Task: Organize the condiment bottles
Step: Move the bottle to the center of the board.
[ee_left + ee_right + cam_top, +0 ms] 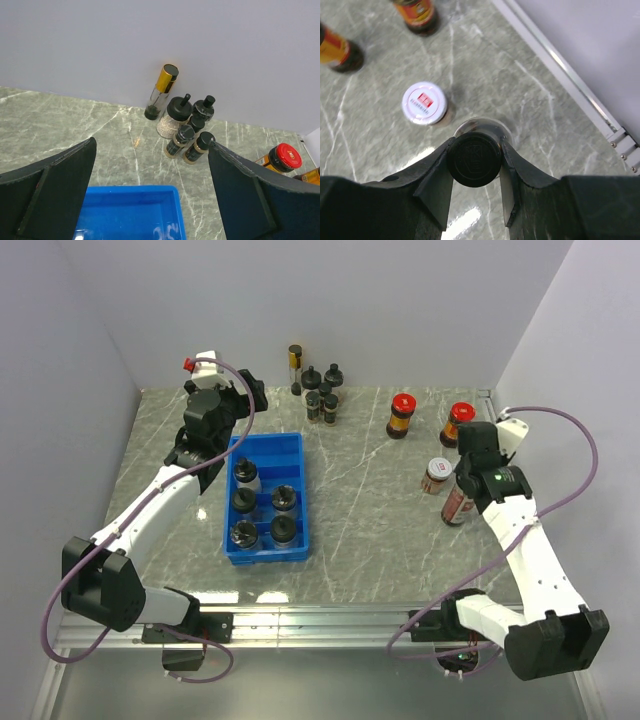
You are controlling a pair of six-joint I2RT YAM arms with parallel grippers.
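Your right gripper (pixel 462 488) is clamped on a dark bottle (pixel 455 508) just beside the white-lidded jar (pixel 437 475). Your left gripper (pixel 248 398) hovers at the far end of the blue tray (pixel 263 554), which holds five jars (pixel 242 500). On the left wrist view, the fingers (pixel 55 195) are wide apart and the bottle cluster (pixel 185 130) stands by the wall (pixel 160 35). On the right wrist view, the pads squeeze the bottle's black cap (pixel 474 158).

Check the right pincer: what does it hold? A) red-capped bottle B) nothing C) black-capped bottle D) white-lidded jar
C: in the right wrist view the right pincer clamps the black-capped bottle by its cap, a finger on each side; the white-lidded jar stands free beside it.
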